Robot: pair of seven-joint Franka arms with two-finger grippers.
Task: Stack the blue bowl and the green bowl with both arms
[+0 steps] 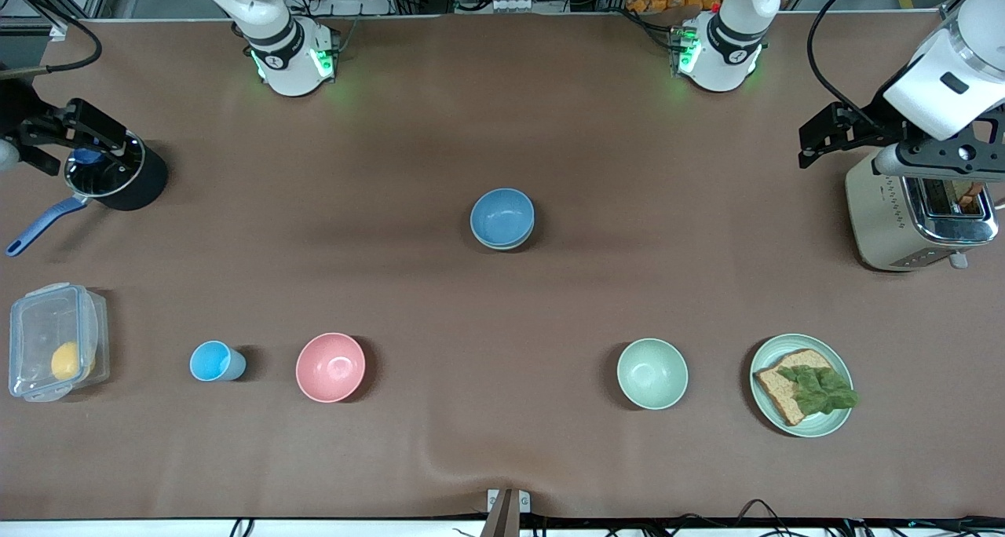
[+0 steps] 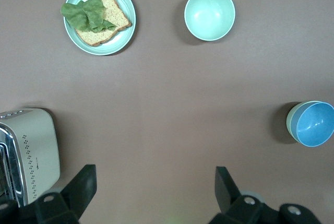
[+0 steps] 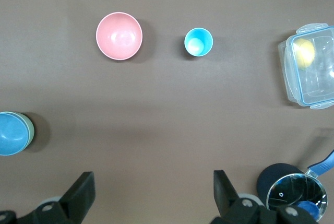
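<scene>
Blue bowl (image 1: 502,216) sits nested in green bowl (image 1: 503,241) at mid-table; we judge the stack done.

We see the pair about midway between the two arms' ends, farther from the front camera than the pink bowl (image 1: 330,367) and the second green bowl (image 1: 652,373). Our left gripper (image 2: 154,190) hovers over the toaster (image 1: 919,215) at its end of the table, fingers spread and empty. Our right gripper (image 3: 151,192) hangs over the pot (image 1: 118,172) at the other end, also spread and empty. Both hands are well apart from the stack, neither clearly closer. A plate (image 1: 837,423) with bread, a cup (image 1: 216,361) and a box (image 1: 55,341) lie untouched.
</scene>
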